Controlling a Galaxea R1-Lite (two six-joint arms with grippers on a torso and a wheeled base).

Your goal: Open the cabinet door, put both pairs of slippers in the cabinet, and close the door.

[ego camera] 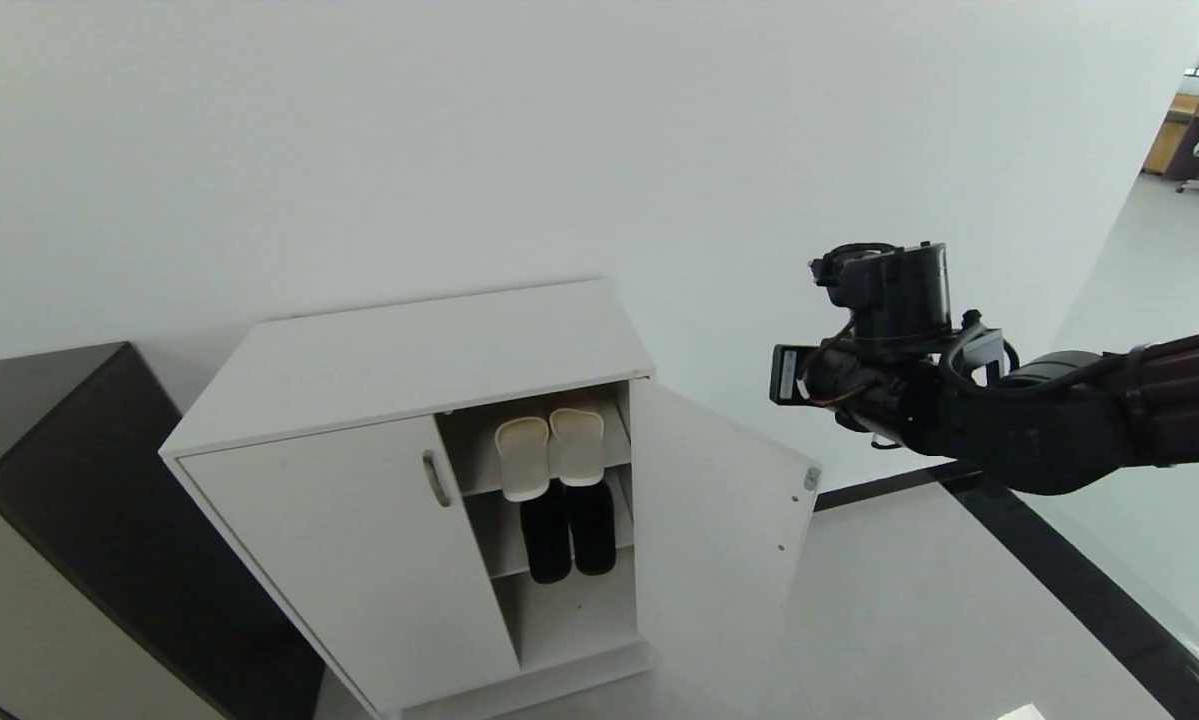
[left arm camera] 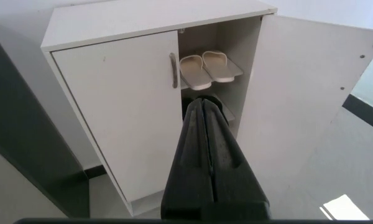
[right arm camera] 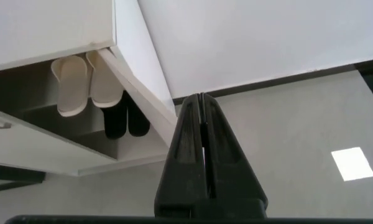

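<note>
1. already, white slippers [ego camera: 551,450] sit on the upper shelf of the cabinet [ego camera: 399,350], black slippers [ego camera: 569,535] on the shelf below.
2. right cabinet door [ego camera: 709,500] stands open.
3. left gripper [left arm camera: 203,101] and right gripper [right arm camera: 202,98]: fingers pressed together, empty.

Entry: my way in runs between closed left door [ego camera: 349,540] and swung-out right door [ego camera: 709,500].
Inside: white slippers [ego camera: 551,450], black slippers [ego camera: 569,540] block upper two shelves.

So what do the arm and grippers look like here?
The right arm is black with a dark ribbed section, a cylindrical black housing at the wrist and looped black cables. The left gripper and right gripper are matte black tapered wedges.
</note>
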